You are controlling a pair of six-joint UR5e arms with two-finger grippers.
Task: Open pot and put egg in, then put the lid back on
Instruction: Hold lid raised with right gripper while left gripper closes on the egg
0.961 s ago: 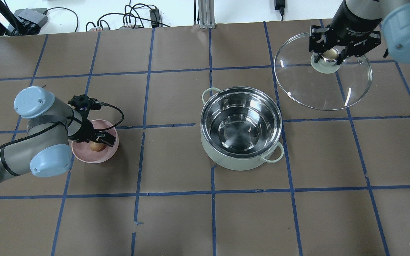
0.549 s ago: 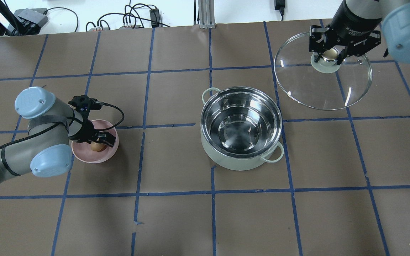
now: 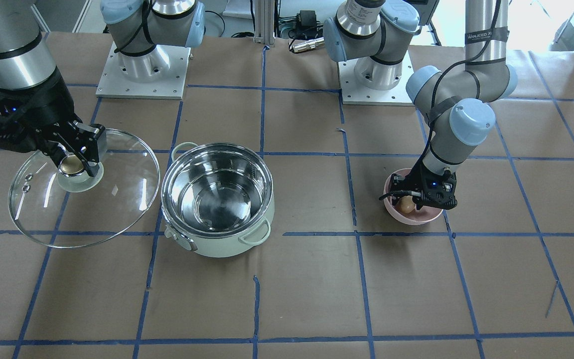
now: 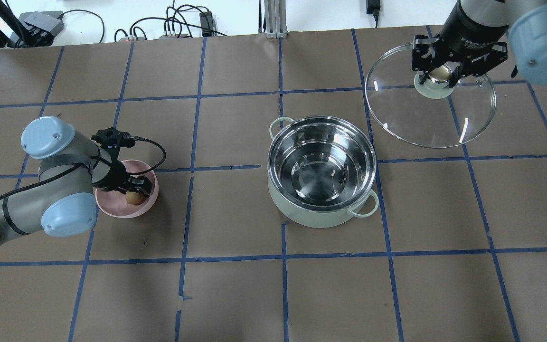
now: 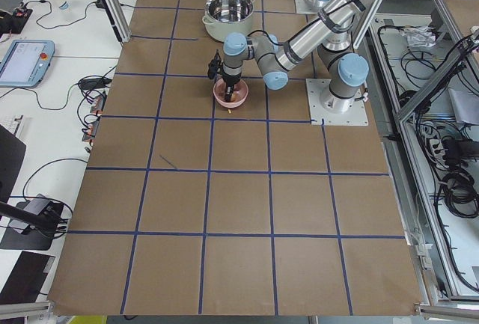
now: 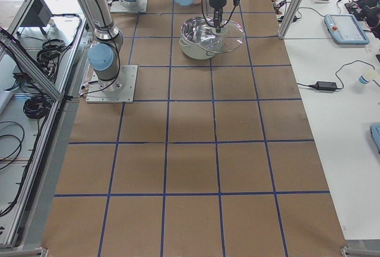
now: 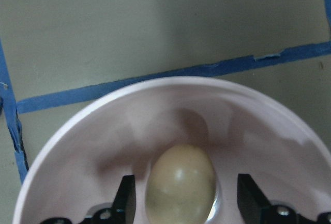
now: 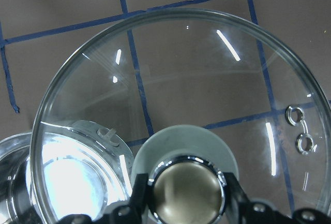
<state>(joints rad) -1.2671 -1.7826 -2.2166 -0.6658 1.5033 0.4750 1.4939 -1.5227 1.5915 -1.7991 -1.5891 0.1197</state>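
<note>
With the right gripper (image 4: pixel 439 75) clamped on the knob (image 8: pixel 187 193) of the lid (image 4: pixel 420 118), the left gripper (image 4: pixel 134 191) straddles the egg (image 7: pixel 180 185) between parted jaws inside the pink bowl (image 7: pixel 77 146), so it should next close gently and carry the egg to the open pot (image 4: pixel 322 211), well apart from it.

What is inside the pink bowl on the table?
The egg lies in the pink bowl, between the open fingers of the left gripper. The bowl's floor under the egg and the fingers is covered.

— Bright, even light; white streaks glare on the round clear glass lid (image 8: pixel 207 69) beyond the right pincer (image 8: pixel 187 195).
— The small brown-tan egg (image 7: pixel 180 182) inside the left pincer (image 7: pixel 182 206) looks soft, perhaps defocused.
</note>
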